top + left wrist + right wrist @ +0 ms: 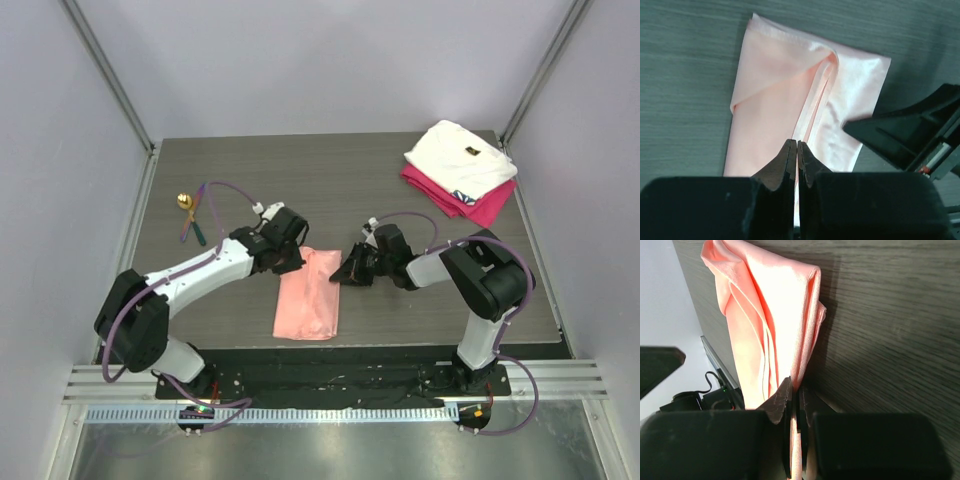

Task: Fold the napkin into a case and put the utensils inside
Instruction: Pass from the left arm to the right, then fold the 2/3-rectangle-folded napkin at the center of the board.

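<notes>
Because the salmon-pink napkin [785,95] looks thin, limp and slick, its hemmed corners should hold best; only the right gripper [796,390] pinches its edge.

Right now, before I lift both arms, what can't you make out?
Top view: the utensils are too small to count; neither wrist view shows them.
Top view: far left corner of the napkin hides under the left gripper.
Right wrist view: the shut fingers hide how many layers they pinch.
Top view: the white cloth covers most of the magenta cloth.
</notes>
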